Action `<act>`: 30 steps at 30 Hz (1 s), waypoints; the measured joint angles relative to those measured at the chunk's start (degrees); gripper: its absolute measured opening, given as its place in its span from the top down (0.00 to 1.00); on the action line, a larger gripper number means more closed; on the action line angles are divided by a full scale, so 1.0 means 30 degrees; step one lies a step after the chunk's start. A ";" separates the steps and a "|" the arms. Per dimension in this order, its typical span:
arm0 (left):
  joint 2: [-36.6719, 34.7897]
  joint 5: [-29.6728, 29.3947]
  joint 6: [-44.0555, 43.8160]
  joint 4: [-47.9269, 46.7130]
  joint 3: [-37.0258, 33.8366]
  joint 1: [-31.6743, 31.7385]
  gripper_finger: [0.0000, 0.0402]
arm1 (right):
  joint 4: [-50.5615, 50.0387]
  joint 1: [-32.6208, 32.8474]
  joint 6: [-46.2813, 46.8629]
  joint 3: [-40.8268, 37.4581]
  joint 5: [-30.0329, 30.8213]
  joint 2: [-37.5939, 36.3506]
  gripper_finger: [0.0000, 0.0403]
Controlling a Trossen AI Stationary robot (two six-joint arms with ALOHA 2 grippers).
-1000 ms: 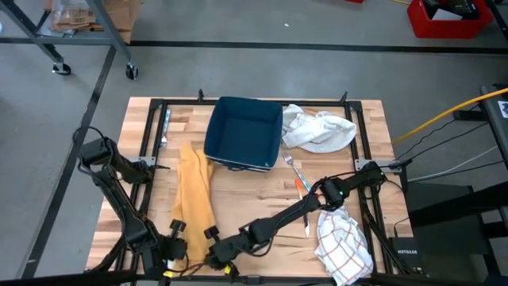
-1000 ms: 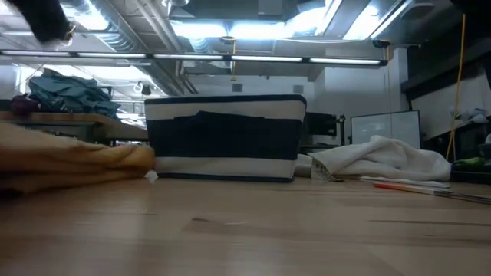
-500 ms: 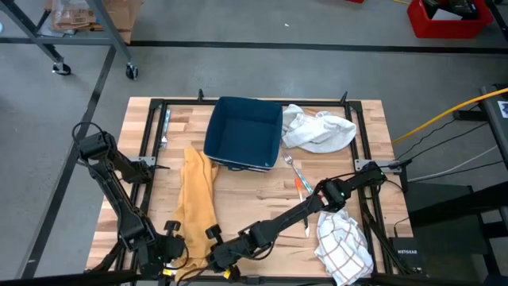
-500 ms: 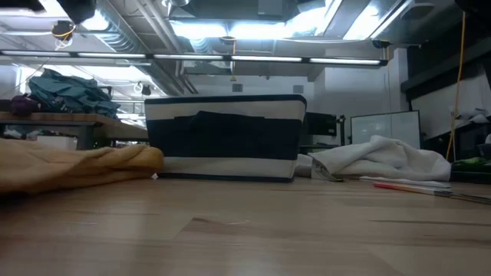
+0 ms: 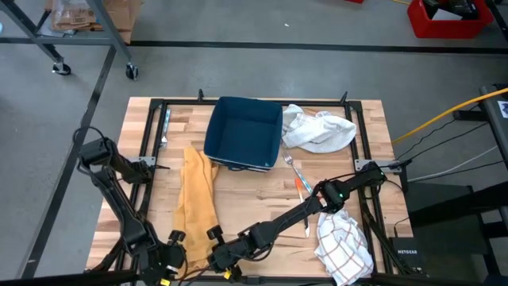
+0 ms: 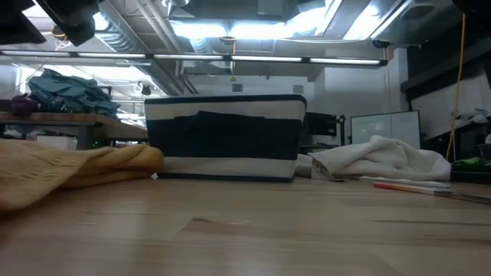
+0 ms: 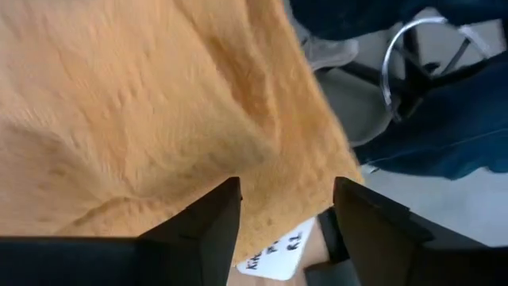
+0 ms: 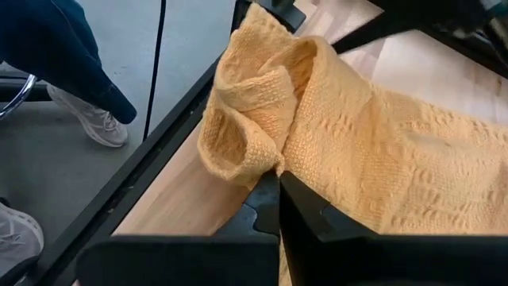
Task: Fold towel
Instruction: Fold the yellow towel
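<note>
The yellow towel [image 5: 196, 199] lies as a long, rumpled strip on the table's left half, running from beside the bin to the near edge. In the low view, the towel [image 6: 69, 170] is heaped at the left. My left gripper [image 5: 171, 253] is open at the towel's near left side. In its wrist view the left gripper [image 7: 286, 214] has the towel [image 7: 143, 103] spread just beyond its parted fingers. My right gripper [image 5: 220, 254], at the near edge, is shut on the towel's near end. My left gripper's open fingers [image 7: 208, 226] stand over the towel; I cannot tell whether they touch it. My right gripper pinches a bunched fold at the towel's near corner [image 8: 274, 159] between its two fingers, coming low from the table's right. The fold curls up above the fingers; the rest lies slack on the table.
A dark blue bin [image 5: 244, 133] stands at the far middle, with a white cloth [image 5: 319, 129] to its right. A fork and an orange-handled utensil [image 5: 300, 184] lie right of centre. A checked cloth [image 5: 343, 242] lies near right. A person's legs [image 8: 55, 56] stand beyond the near edge.
In the low view the towel's near part has sunk and spread out lower on the table. My left gripper has shifted slightly by the near edge.
</note>
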 joint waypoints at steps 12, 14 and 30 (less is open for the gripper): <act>0.1710 0.0329 0.0619 0.2537 0.0007 -0.0815 0.51 | 0.0043 -0.0029 0.0042 0.0000 -0.0001 0.0042 0.99; 0.2043 0.0316 0.1032 0.2543 0.0007 -0.0826 0.51 | 0.0043 -0.0036 0.0042 0.0000 -0.0007 0.0042 0.99; 0.3679 -0.1641 0.0196 0.2119 0.0117 -0.0491 0.55 | 0.0018 0.0000 0.0663 0.0000 -0.0015 0.0042 0.99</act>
